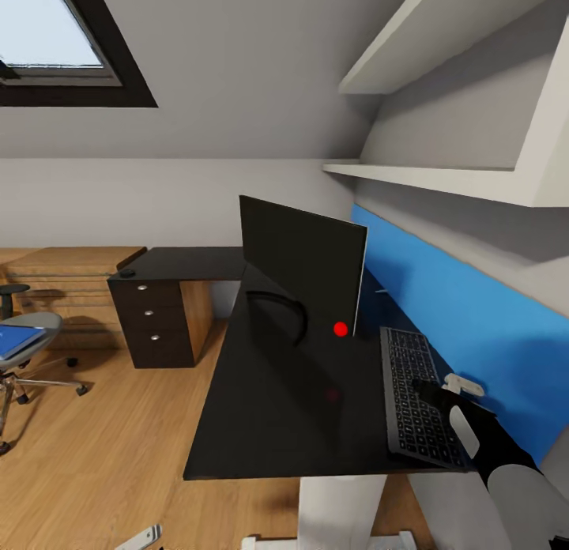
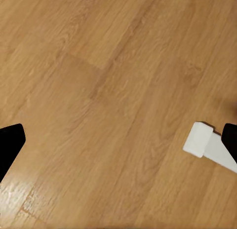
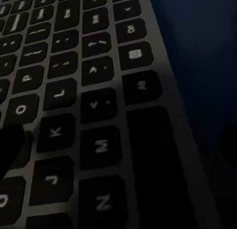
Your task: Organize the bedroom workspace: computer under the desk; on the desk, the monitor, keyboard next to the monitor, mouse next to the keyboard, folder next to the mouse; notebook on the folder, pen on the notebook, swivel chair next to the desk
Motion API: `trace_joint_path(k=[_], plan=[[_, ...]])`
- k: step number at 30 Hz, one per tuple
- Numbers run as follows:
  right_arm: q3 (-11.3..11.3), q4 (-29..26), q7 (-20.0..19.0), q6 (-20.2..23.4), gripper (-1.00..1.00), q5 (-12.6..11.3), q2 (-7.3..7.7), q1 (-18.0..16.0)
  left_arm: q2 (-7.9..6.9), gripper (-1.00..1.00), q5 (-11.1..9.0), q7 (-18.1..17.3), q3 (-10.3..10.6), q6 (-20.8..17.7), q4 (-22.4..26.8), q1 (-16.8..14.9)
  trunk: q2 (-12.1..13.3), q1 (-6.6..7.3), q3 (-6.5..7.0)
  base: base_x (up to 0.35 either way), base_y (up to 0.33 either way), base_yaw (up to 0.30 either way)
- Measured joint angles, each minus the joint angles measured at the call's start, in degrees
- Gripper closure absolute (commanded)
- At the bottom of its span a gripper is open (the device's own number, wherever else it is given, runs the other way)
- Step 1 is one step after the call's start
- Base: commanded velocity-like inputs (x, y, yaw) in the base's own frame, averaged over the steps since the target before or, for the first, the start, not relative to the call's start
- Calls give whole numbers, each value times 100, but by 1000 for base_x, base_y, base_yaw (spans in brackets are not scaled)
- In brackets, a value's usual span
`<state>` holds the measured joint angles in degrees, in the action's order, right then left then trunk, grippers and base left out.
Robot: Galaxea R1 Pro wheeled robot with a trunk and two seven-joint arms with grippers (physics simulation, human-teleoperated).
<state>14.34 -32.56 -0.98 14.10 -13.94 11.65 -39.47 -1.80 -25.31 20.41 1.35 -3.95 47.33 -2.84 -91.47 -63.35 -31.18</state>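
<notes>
A: Where is the right claw, and how do its fingers stand?

B: It hangs low over the keyboard, about midway along the keyboard's length and at its outer edge. The right wrist view looks straight onto the dark keys, with a dark finger at one side and the second at the other, so the fingers stand apart. One cannot tell if they touch the keys.

A: And what lies around that claw?

B: The keyboard lies flat on the desk, and just beyond the claw runs the blue wall panel. Further from the claw, past the keyboard's far end, the monitor stands upright on the desk on its curved black stand, with a red dot at its lower corner (the screen is black). Well apart, at the desk's far end, are the black drawers with silver knobs.

A: The left claw?

B: The left claw points down at the wooden floor; its two dark fingertips sit wide apart and nothing is between them. A small white part shows near one fingertip.

A: The folder?

B: The blue folder lies on the seat of the swivel chair, far from both claws, across the floor from the desk.
</notes>
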Motion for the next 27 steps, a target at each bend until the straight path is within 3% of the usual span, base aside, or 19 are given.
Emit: trace_joint_path(k=[17,27], plan=[[-6,23,-5,-12,-100,31,-3,0,0,-100,-9,0,0,0,-2,0,0,-1,0,-87,60,0],[-11,28,-1,-21,-100,52,-2,0,0,-100,-9,1,0,-1,-1,-1,0,-2,0,-253,167,0]])
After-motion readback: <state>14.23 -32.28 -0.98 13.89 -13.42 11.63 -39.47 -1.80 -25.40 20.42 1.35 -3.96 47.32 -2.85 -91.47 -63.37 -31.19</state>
